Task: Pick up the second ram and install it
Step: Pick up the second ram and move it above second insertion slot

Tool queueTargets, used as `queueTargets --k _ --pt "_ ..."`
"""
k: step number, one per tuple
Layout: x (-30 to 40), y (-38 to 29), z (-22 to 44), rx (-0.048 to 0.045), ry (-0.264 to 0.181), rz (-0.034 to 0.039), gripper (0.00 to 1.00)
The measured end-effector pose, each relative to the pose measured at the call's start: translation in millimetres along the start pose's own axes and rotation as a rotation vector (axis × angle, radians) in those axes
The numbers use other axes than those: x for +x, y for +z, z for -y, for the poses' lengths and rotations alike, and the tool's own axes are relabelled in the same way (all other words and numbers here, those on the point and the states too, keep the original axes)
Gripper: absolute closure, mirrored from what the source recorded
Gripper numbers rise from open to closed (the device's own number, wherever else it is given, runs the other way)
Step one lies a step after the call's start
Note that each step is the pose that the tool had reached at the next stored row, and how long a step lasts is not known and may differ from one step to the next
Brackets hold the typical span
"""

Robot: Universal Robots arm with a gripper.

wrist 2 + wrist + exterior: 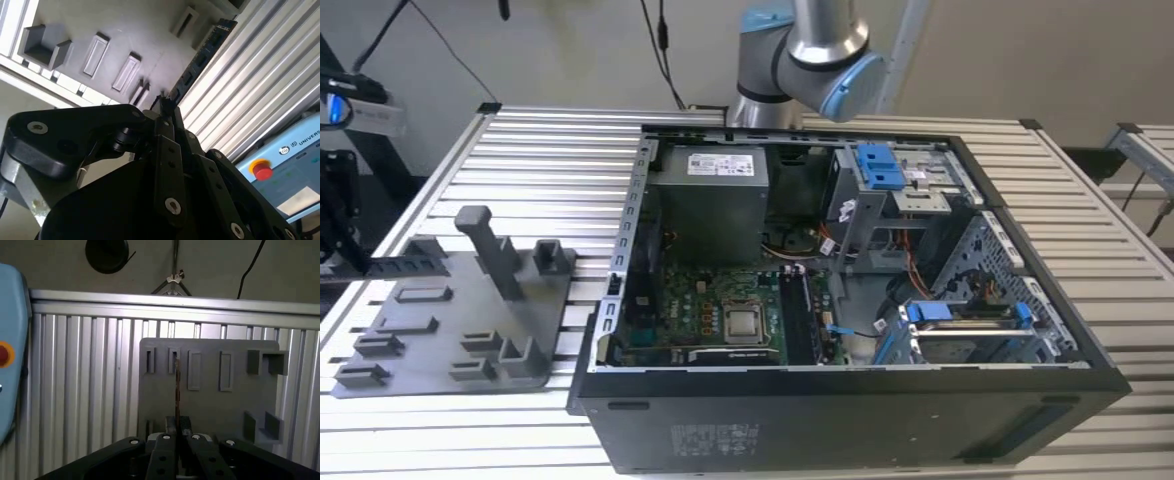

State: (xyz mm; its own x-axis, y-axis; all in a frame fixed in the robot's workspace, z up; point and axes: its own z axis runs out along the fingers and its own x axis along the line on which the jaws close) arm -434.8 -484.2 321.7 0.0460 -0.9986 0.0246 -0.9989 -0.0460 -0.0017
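At the exterior view's left, the second ram (201,59) is clamped by one end between the narrowly closed jaws of the gripper (176,426), over the grey fixture plate (440,330); whether it is clear of the plate cannot be told. With most of its length unsupported, it could be twisted in the grip if the upright post (487,250) were brushed. Further right, the case wall (635,250) could be struck, and the stick brought skewed to the motherboard (700,300).

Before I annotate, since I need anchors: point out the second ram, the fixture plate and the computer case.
second ram (200,59), second wrist view, on its chip-lined face.
grey fixture plate (210,410), first wrist view, bare flat surface.
computer case (854,420), exterior view, black outer wall.
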Motion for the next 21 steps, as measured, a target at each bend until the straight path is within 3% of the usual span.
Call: queueTargets --k 6,14,21 --pt "0.1 -7.0 -0.1 0.0027 0.0 0.0027 0.86" --pt "0.2 -10.3 0.0 0.0214 0.005 0.0311 0.86" --pt "0.4 -18.1 -0.1 0.0255 0.007 0.0384 0.86"
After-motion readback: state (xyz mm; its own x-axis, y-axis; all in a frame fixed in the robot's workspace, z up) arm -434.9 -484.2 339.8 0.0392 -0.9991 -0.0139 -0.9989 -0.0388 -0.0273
